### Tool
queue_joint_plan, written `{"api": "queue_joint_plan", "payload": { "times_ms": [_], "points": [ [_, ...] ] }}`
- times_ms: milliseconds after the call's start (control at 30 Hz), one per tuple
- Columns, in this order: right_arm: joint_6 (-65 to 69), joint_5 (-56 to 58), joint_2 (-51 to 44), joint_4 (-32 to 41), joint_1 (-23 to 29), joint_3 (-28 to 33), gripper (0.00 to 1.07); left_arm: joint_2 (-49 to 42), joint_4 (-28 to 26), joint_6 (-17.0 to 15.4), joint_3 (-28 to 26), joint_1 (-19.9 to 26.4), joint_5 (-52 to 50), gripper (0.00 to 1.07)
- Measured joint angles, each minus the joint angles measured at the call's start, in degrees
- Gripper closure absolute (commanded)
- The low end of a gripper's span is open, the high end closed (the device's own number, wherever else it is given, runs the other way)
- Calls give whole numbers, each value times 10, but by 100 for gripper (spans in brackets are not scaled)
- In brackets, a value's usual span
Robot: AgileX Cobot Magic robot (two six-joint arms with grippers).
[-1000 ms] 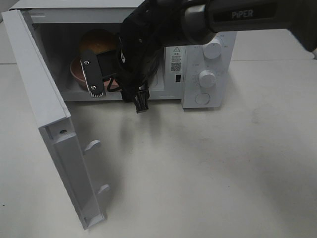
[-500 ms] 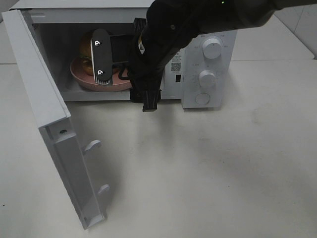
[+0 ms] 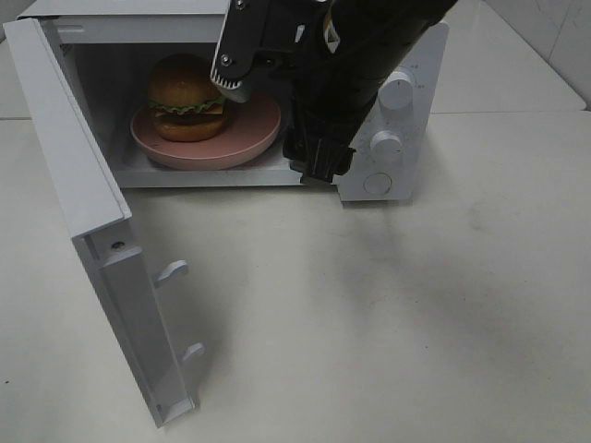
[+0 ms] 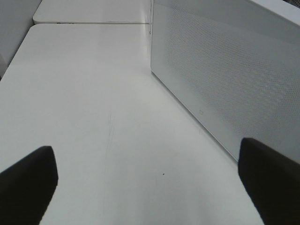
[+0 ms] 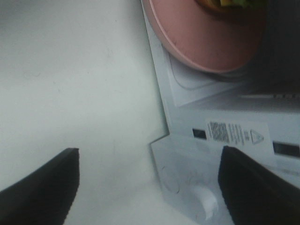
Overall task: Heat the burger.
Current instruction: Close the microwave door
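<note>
The burger [image 3: 187, 96], with its golden-brown bun, green lettuce and dark patty, sits on a round pink plate [image 3: 249, 138] inside the open white microwave [image 3: 406, 138]. My right gripper [image 3: 266, 63] hangs open and empty just above and in front of the oven's opening, to the right of the burger. One of its fingers [image 3: 235, 51] shows against the cavity. The right wrist view looks down past my right gripper [image 5: 150, 187] at the pink plate [image 5: 201, 37], a sliver of the burger [image 5: 234, 3] and the control panel [image 5: 234, 136]. My left gripper [image 4: 150, 187] stands open over bare table beside the microwave's open door.
The microwave door [image 3: 83, 221] is swung wide open toward the front left, with its latch hooks [image 3: 174, 269] sticking out. Two knobs [image 3: 386, 146] are on the panel at the right. White table [image 3: 369, 323] spreads in front.
My right gripper has drawn back out of the cavity, up and to the right, and opened wider. The plate with the burger now rests uncovered inside.
</note>
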Motion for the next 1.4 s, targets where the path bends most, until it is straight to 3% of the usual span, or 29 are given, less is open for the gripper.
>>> {"api": "queue_joint_plan", "payload": {
  "times_ms": [267,500,767,1400],
  "points": [
    [133,56,-78,15,0,51,31,0,0,0,0,0,0,9],
    [203,99,-188,70,1,143,31,0,0,0,0,0,0,9],
    [209,192,-266,112,1,186,31,0,0,0,0,0,0,9],
    [252,225,-450,115,2,296,31,0,0,0,0,0,0,9]
  ]
}}
